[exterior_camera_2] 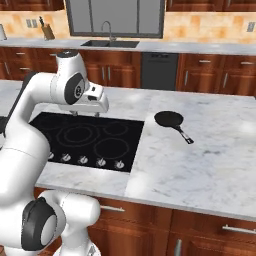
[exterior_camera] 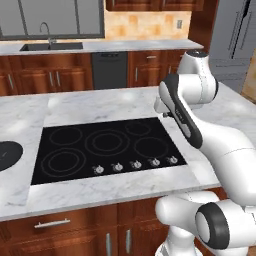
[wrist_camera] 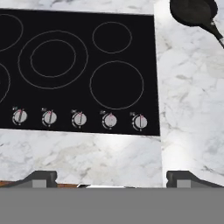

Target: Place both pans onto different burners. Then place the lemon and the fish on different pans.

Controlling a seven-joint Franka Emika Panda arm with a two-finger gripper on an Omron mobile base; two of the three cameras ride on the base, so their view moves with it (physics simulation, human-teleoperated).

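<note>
One black pan (exterior_camera_2: 169, 119) lies on the marble right of the cooktop (exterior_camera_2: 120, 137), its handle pointing toward the front right; it also sits at the top right of the hand view as the pan (wrist_camera: 192, 12). A second pan (exterior_camera: 7, 154) lies on the counter left of the cooktop, cut off by the frame edge. Grey-ringed burners (wrist_camera: 117, 85) are all bare. My gripper (wrist_camera: 111, 178) hovers open and empty above the cooktop's front right part, near the gripper (exterior_camera_2: 86, 114) in the right base view, well left of the first pan. The lemon and the fish are out of view.
A row of silver knobs (wrist_camera: 78, 118) runs along the cooktop's front edge. Marble island counter (exterior_camera_2: 200, 160) spreads wide to the right. A sink (exterior_camera: 50, 46) and a dishwasher (exterior_camera: 110, 70) stand along the back wall.
</note>
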